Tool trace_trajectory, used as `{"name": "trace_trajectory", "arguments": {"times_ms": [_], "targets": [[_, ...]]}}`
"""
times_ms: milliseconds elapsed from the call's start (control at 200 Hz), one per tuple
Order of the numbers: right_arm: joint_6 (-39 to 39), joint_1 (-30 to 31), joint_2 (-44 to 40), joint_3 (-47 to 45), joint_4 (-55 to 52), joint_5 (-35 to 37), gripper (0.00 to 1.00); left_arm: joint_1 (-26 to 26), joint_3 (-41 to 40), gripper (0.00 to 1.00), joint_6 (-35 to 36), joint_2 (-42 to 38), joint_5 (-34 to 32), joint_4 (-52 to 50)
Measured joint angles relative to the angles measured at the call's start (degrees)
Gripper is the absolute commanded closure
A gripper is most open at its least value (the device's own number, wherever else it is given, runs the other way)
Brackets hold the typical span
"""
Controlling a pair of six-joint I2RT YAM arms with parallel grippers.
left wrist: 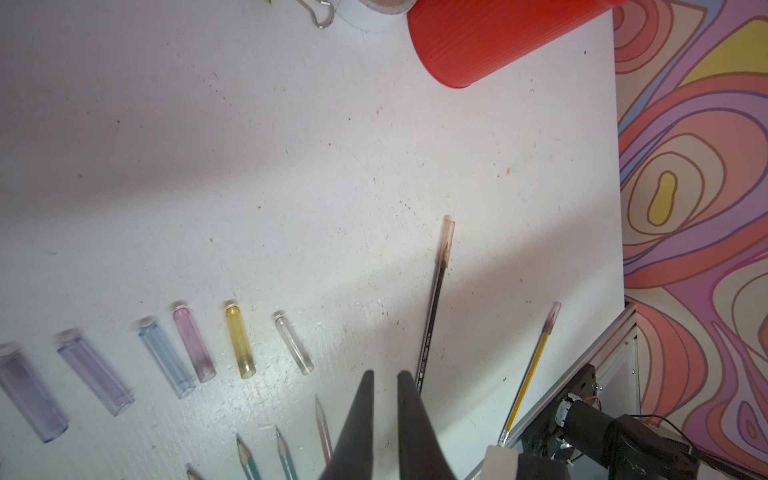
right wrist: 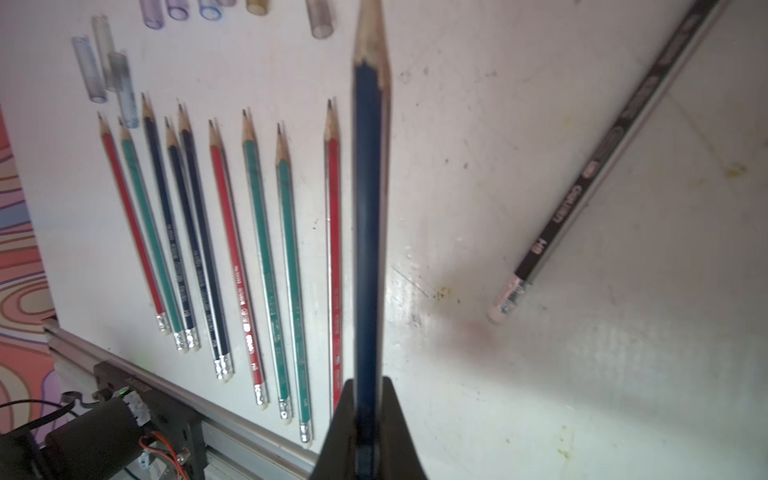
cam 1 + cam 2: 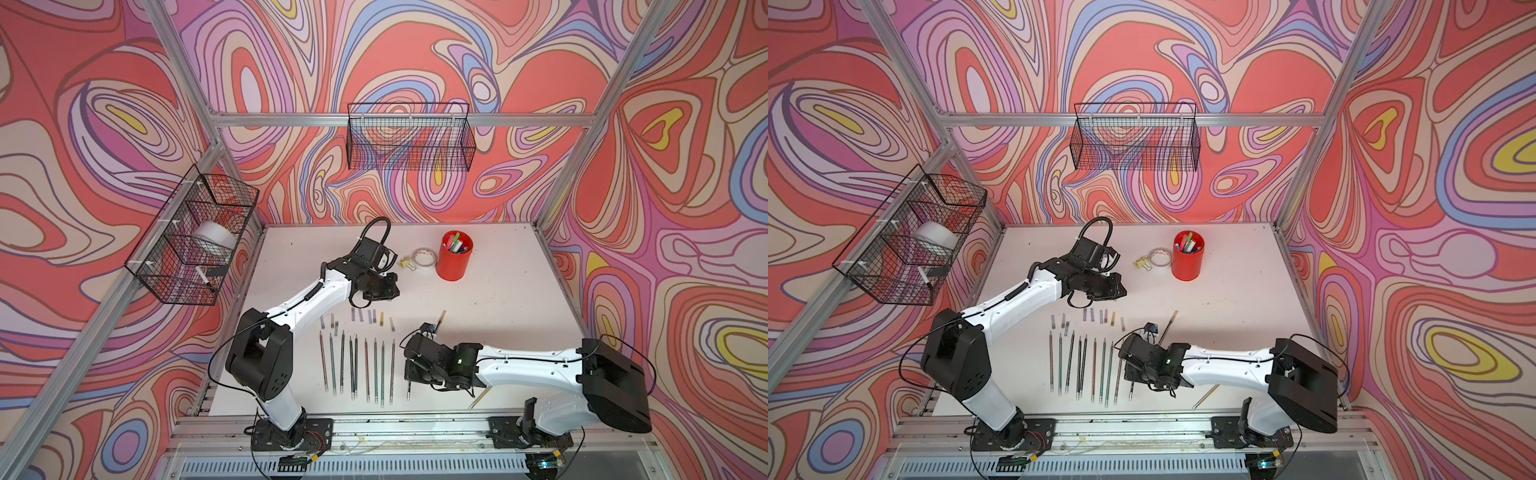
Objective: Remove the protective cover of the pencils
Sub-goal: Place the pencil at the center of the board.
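red cup (image 3: pixel 453 268) of markers (image 3: pixel 457 246) beside tape roll (image 3: pixel 424 256) and binder clips (image 3: pixel 406 264) on white table (image 3: pixel 498 299), wire basket (image 3: pixel 411 156) on back wall, side basket (image 3: pixel 178 286) holding white roll (image 3: pixel 214 240)

free: table (image 3: pixel 498 299) right-centre | obstacles: pencils (image 3: pixel 367 370) row, caps (image 3: pixel 381 318) row behind | red cup (image 3: pixel 453 262) far, seemingly apart

A: Total pencils (image 2: pixel 291 270)?
B: Twelve: nine in the row, three apart.
A: Loose caps (image 1: pixel 240 340)?
B: Nine. Two more sit on pencils.
A: Else?
B: Two wire baskets (image 3: pixel 409 141), one red cup (image 3: pixel 453 266), one tape roll (image 1: pixel 365 18).
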Motion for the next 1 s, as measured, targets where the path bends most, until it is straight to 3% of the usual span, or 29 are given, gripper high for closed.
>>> {"name": "trace_trajectory", "arguments": {"times_ms": [411,686,1002], "targets": [[1.07,0.0,11.37,6.88,-5.49,-2.78,1.0,-2.03,7.15,1.0,0.28,9.25,0.17,-6.91],[1.05,0.0,13.07,8.94,-6.03,-4.11,0.98,-4.17,10.08,1.0,1.16,15.08,0.5,-11.43],[1.05,0.0,13.35,9.29,-6.32,-4.33,0.85,-5.07,13.25,1.0,1.4,18.91,1.22,-14.75]]}}
